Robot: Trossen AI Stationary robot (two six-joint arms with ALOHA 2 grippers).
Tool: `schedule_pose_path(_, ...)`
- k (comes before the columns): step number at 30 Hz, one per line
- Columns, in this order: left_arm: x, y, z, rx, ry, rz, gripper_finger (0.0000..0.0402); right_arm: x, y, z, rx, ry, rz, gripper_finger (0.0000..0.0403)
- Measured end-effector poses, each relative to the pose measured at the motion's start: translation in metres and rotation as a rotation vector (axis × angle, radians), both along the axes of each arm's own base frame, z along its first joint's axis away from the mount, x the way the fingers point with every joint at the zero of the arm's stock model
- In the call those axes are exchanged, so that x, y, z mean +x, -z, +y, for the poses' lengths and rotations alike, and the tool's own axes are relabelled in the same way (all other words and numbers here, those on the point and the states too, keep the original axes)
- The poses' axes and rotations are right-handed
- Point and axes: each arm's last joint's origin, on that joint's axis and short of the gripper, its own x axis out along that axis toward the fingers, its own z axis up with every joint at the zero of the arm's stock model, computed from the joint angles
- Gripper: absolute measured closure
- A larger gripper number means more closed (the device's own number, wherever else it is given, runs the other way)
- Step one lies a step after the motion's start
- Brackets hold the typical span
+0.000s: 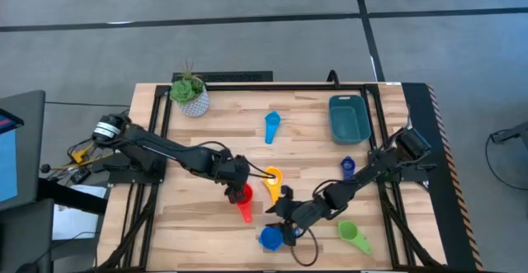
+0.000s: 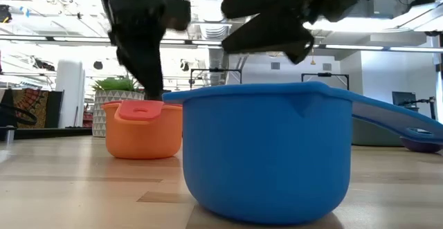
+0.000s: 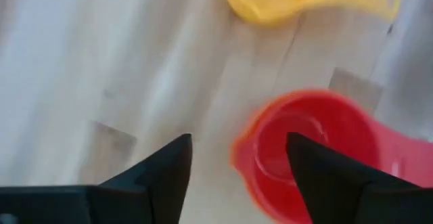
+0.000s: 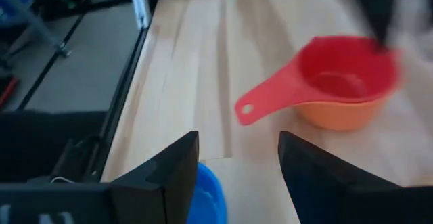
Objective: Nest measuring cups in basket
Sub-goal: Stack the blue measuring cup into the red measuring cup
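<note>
The red cup [image 4: 338,72] sits nested in the orange cup [image 4: 338,119] near the table's middle [image 1: 242,195]. My left gripper [image 3: 237,156] is open, pointing down over the red cup's rim [image 3: 238,149]. The yellow cup [image 1: 272,177] lies just right of it. The blue cup [image 1: 270,238] stands upright by the near edge. My right gripper [image 4: 237,160] hangs open just above and beside it [image 1: 285,217]. Light blue [image 1: 272,125], navy [image 1: 347,167] and green [image 1: 355,236] cups lie apart on the wood. The teal basket [image 1: 348,116] is far right. My left gripper comes from above with one finger [image 3: 321,173] over the inside of the red cup's bowl and the other [image 3: 169,173] outside its rim. Whether either finger touches the rim, I cannot tell. The red cup rests level in the orange cup.
A white pot with a green plant [image 1: 191,96] stands at the far left corner. Black frame rails [image 1: 157,124] run along the table's left and right sides. Bare wood lies between the cups and the basket.
</note>
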Motion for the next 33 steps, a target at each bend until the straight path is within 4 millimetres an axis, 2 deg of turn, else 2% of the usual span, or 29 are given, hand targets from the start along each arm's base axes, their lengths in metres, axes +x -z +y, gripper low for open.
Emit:
schedule_pose_path(6, -0.023, -0.041, -0.009, 0.146, 0.022, -0.162, 0.0166, 0.019, 0.004, 0.008, -0.067, -0.050, 0.211, 0.0198)
schedule_pose_path(11, -0.033, -0.054, -0.026, 0.250, 0.068, -0.241, 0.0181, 0.024, 0.003, 0.009, -0.093, -0.088, 0.339, 0.0210)
schedule_pose_path(16, -0.031, -0.050, -0.042, 0.303, 0.116, -0.267, 0.0194, 0.025, 0.005, 0.003, -0.049, -0.134, 0.378, 0.0217)
schedule_pose_path(21, -0.030, -0.047, -0.048, 0.344, 0.116, -0.277, 0.0202, 0.027, 0.006, 0.000, -0.028, -0.151, 0.395, 0.0220)
schedule_pose_path(26, -0.037, -0.040, -0.044, 0.434, 0.010, -0.291, 0.0209, 0.031, 0.019, -0.001, -0.032, -0.140, 0.419, 0.0225)
schedule_pose_path(33, -0.047, -0.021, -0.040, 0.421, -0.020, -0.259, 0.0218, 0.028, 0.029, -0.001, -0.041, -0.119, 0.466, 0.0228)
